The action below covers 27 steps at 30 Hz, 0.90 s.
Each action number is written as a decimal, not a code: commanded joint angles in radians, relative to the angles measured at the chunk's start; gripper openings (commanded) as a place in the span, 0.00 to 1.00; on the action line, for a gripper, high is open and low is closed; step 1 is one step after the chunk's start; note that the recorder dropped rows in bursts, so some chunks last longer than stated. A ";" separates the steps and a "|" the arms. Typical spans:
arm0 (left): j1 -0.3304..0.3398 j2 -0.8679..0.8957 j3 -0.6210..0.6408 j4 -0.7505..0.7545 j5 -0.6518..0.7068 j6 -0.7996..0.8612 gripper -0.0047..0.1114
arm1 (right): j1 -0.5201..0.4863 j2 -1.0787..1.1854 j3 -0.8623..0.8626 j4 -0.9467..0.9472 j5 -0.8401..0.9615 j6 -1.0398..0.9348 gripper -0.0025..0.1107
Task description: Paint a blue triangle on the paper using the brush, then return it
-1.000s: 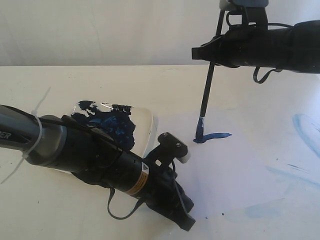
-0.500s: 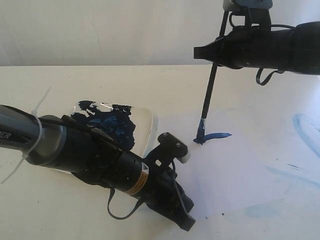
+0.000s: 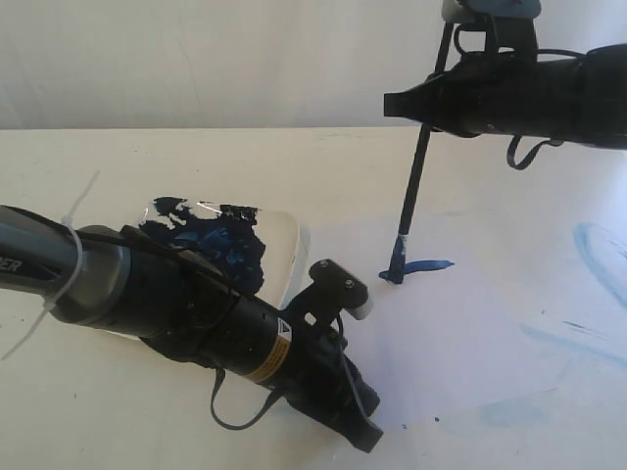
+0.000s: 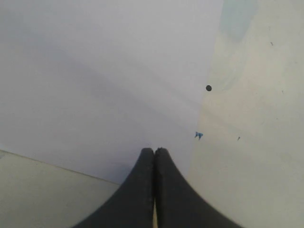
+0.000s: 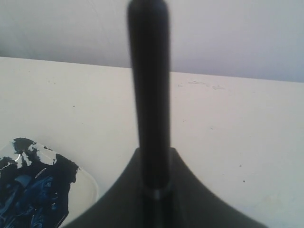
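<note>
Brush [image 3: 411,196] hangs clamped below right pincer [image 3: 397,102], tip touching paper [image 3: 470,333].

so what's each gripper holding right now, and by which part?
Right gripper holds the brush by its upper handle, tip on the paper. Left gripper shut, holding nothing.
</note>
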State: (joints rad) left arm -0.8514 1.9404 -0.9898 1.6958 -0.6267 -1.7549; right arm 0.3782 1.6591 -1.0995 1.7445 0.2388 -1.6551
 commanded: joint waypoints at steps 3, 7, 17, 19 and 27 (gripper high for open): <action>0.003 0.002 0.002 0.018 0.015 0.000 0.04 | -0.001 -0.004 -0.032 0.000 -0.002 0.004 0.02; 0.003 0.002 0.002 0.016 0.014 0.000 0.04 | -0.001 0.027 -0.030 0.000 0.002 0.004 0.02; 0.003 0.002 0.002 0.016 0.014 0.000 0.04 | -0.001 0.028 -0.027 0.000 0.000 0.021 0.02; 0.003 0.002 0.002 0.016 0.014 0.000 0.04 | -0.001 0.028 -0.027 0.000 0.000 0.021 0.02; 0.003 0.002 0.002 0.016 0.014 0.000 0.04 | -0.001 0.024 0.008 0.000 -0.026 0.021 0.02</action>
State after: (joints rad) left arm -0.8514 1.9404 -0.9898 1.6958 -0.6267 -1.7549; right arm 0.3782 1.6894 -1.1036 1.7482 0.2298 -1.6361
